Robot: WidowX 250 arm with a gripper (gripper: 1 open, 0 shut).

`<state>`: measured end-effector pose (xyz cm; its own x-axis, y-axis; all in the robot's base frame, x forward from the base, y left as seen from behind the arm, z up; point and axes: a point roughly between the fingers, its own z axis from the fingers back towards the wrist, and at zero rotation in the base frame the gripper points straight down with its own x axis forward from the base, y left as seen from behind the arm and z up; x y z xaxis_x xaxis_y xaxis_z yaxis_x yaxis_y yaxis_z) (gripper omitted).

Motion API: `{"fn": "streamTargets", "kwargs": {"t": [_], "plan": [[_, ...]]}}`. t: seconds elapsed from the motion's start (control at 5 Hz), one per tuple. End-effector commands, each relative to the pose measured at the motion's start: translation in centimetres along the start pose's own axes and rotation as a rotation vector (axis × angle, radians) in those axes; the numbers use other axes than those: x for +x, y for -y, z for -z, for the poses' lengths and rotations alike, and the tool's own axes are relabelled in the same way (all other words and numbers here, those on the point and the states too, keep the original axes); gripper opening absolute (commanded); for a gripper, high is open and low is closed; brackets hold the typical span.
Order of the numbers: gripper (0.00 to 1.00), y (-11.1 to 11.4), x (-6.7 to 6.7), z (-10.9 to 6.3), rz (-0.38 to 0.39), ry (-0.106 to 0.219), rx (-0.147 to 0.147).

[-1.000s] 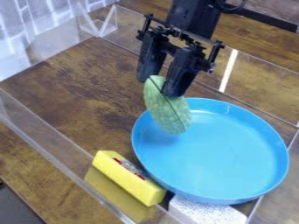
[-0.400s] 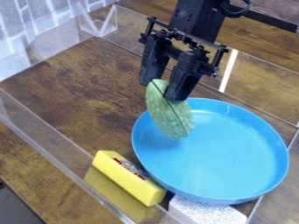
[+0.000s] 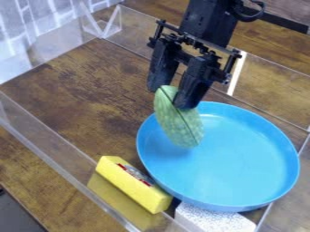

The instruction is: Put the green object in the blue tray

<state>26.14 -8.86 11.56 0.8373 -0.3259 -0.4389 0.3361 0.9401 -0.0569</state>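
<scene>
Items counted: one green object [image 3: 179, 120] (oval, net-ribbed, soft) clamped in the jaws above one round glossy blue tray [image 3: 248, 195]; one yellow block [image 3: 130, 182] beside the tray.

— What's the surface under the fingers [image 3: 191, 91]?

— A dark wooden table [image 3: 85, 91], with clear plastic walls [image 3: 49, 149] standing on it.

— What lies on it?

— The blue tray [image 3: 230, 163], below and right of the fingers. A yellow block [image 3: 130, 183] with a red label sits well below them, touching the tray's near rim.
</scene>
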Motion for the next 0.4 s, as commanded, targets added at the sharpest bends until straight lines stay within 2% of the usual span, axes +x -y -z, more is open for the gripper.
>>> {"fn": "streamTargets", "kwargs": {"t": [0.0,0.2], "plan": [[0.00,0.82,-1.05,-1.78,0.026,0.063,0.009],[0.00,1.02,-1.10,-1.69,0.031,0.056,0.006]]}}
